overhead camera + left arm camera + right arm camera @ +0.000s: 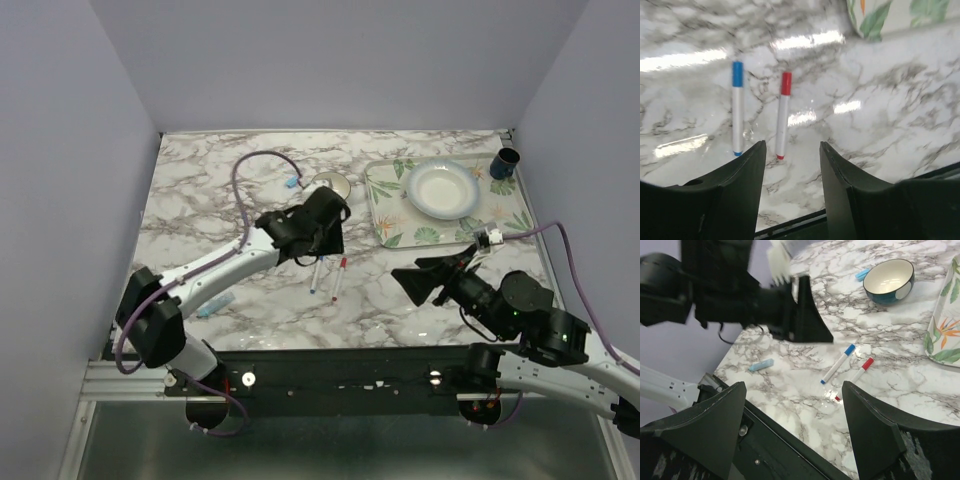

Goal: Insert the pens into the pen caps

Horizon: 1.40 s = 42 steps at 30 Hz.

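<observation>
Blue pen [737, 107] and red pen [783, 116] lie capped under my left gripper [791, 165], jaws apart, empty. My right gripper [793, 390] gapes empty too. Next I'd seek a pen for the loose blue cap [761, 365], near left.

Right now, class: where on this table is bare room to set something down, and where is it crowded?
Bare: the back-left corner of the table, left of the purple cable; and the marble between the red pen and the right gripper. Crowded: around the left gripper, blue pen and bowl; a plate takes the tray's middle.
</observation>
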Each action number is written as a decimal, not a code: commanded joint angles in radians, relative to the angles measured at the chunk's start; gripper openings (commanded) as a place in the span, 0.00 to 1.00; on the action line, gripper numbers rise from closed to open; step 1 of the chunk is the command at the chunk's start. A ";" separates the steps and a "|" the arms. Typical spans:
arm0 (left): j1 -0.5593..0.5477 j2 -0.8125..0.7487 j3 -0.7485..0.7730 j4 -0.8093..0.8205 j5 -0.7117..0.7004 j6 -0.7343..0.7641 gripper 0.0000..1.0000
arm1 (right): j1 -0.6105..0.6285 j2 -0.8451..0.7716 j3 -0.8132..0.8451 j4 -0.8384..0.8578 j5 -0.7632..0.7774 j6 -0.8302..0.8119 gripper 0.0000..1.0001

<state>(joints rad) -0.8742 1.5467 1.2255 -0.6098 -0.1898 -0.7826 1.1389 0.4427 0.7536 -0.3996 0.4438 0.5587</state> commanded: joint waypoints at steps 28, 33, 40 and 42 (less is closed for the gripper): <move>0.891 -0.491 -0.599 -0.297 -0.004 -0.828 0.99 | 0.002 0.010 -0.037 -0.024 -0.004 0.024 0.84; 0.923 -0.487 -0.690 -0.197 0.062 -0.843 0.97 | 0.002 0.002 -0.040 -0.028 0.003 0.036 0.84; 0.936 -0.441 -0.722 -0.171 0.027 -0.846 0.93 | 0.002 0.017 -0.037 -0.025 -0.002 0.033 0.84; 0.939 -0.427 -0.722 -0.162 0.029 -0.845 0.91 | 0.002 0.025 -0.036 -0.022 -0.005 0.032 0.84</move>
<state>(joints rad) 0.0532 1.0763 0.5316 -0.8341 -0.1558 -1.6203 1.1389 0.4530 0.7177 -0.4114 0.4427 0.5838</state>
